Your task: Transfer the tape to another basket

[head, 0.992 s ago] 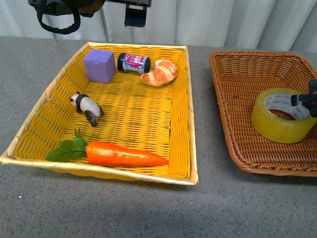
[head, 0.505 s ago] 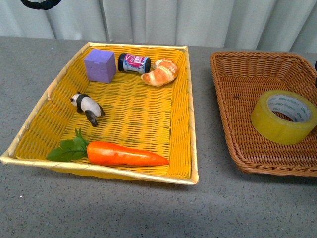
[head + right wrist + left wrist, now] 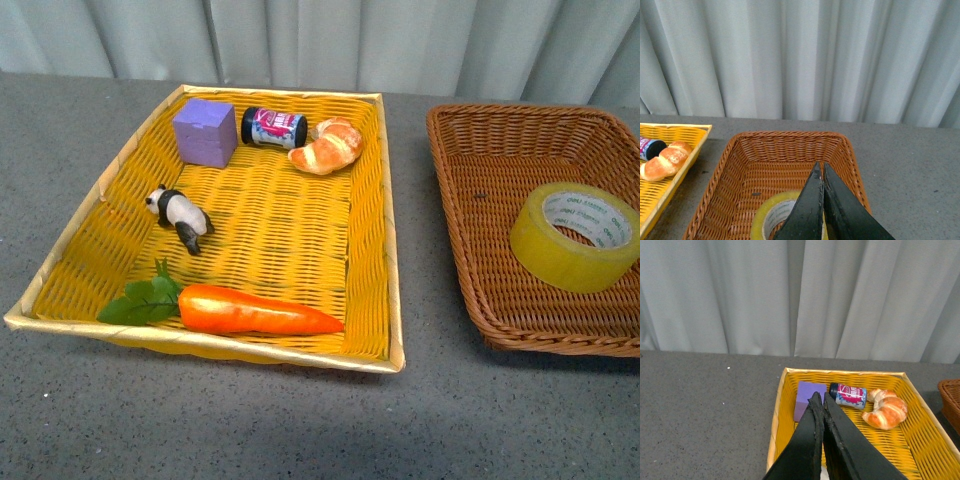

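Note:
The yellowish tape roll (image 3: 574,235) lies flat in the brown wicker basket (image 3: 480,260) at the right; it also shows in the right wrist view (image 3: 771,215) inside the basket (image 3: 745,165). My right gripper (image 3: 819,168) is shut and empty, raised and drawn back. My left gripper (image 3: 820,397) is shut and empty, raised and drawn back. Neither gripper shows in the front view.
The yellow basket (image 3: 385,250) at the left holds a purple block (image 3: 205,131), a small jar (image 3: 273,128), a croissant (image 3: 327,146), a panda figure (image 3: 179,216) and a carrot (image 3: 245,309). A pale curtain hangs behind the grey table.
Both arms have drawn back out of the front view. The right gripper has left the tape, which stays in the brown basket.

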Action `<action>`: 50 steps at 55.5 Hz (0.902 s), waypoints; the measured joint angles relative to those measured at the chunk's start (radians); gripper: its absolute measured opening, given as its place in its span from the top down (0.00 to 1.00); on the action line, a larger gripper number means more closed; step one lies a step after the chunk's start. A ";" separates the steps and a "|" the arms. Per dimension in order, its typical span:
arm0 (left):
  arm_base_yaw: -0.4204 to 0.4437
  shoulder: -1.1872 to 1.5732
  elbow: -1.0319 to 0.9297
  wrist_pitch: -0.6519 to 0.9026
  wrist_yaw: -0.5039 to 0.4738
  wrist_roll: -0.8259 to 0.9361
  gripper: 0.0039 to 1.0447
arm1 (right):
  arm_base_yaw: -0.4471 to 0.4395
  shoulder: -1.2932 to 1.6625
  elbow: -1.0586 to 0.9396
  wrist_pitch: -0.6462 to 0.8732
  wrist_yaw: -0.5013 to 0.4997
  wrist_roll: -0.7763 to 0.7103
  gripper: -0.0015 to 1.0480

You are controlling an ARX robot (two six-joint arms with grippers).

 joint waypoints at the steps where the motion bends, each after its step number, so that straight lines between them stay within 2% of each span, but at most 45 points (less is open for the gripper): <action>1: 0.002 -0.008 -0.007 0.000 0.003 0.000 0.96 | 0.000 -0.009 -0.005 -0.003 0.000 0.003 0.99; 11: 0.031 -0.129 -0.116 -0.007 0.034 0.000 0.96 | 0.000 -0.164 -0.079 -0.086 0.000 0.005 0.99; 16: 0.047 -0.192 -0.162 -0.026 0.044 0.000 0.96 | 0.000 -0.291 -0.092 -0.216 0.000 0.006 0.99; 20: 0.057 -0.236 -0.195 -0.042 0.054 0.000 0.96 | 0.000 -0.375 -0.109 -0.264 -0.001 0.006 0.99; 23: 0.065 -0.244 -0.230 0.003 0.064 0.000 0.96 | 0.000 -0.429 -0.124 -0.299 -0.001 0.006 0.99; 26: 0.099 -0.262 -0.257 -0.004 0.119 0.001 0.96 | 0.000 -0.471 -0.137 -0.329 -0.001 0.007 0.99; 33: 0.132 -0.368 -0.296 -0.075 0.128 0.001 0.96 | 0.000 -0.582 -0.165 -0.417 0.000 0.008 0.99; 50: 0.134 -0.653 -0.348 -0.302 0.133 0.001 0.96 | 0.000 -0.845 -0.199 -0.635 -0.002 0.008 0.99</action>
